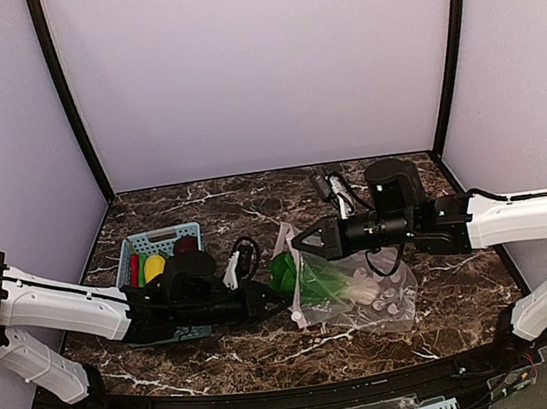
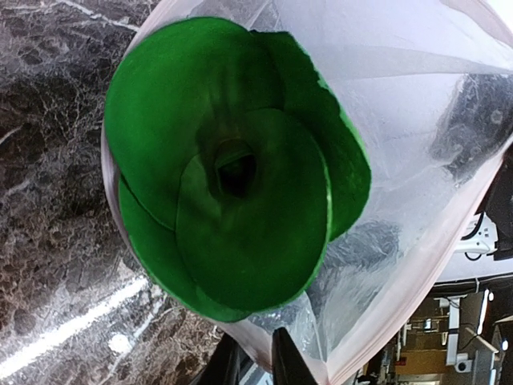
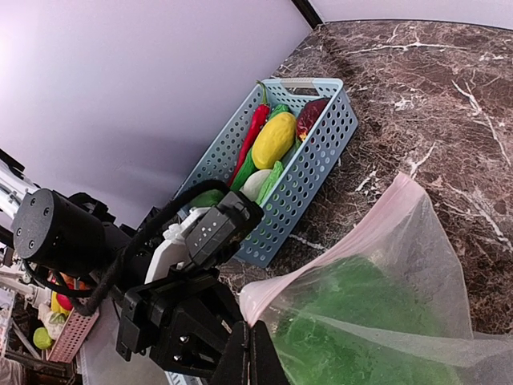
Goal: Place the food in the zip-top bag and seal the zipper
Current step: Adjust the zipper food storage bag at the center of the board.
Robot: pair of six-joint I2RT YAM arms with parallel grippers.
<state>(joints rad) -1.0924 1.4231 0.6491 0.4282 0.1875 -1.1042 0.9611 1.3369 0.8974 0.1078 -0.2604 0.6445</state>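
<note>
Blue basket (image 3: 317, 156) sits near left pincer (image 2: 258, 361), grip unclear; right pincer (image 3: 248, 353) pinches bag (image 3: 405, 241) holding greens (image 2: 232, 160).

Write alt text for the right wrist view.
A clear zip-top bag holding a green leafy bunch fills the lower right, its mouth edge pinched in the right gripper. Behind, a light blue basket holds a red chilli, a yellow oval piece and a dark red fruit.

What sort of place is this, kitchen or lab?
Probably a lab test cell, not a kitchen: plain pale backdrop walls on a black frame, a marble-pattern tabletop, and toy vegetables in a blue basket.
</note>
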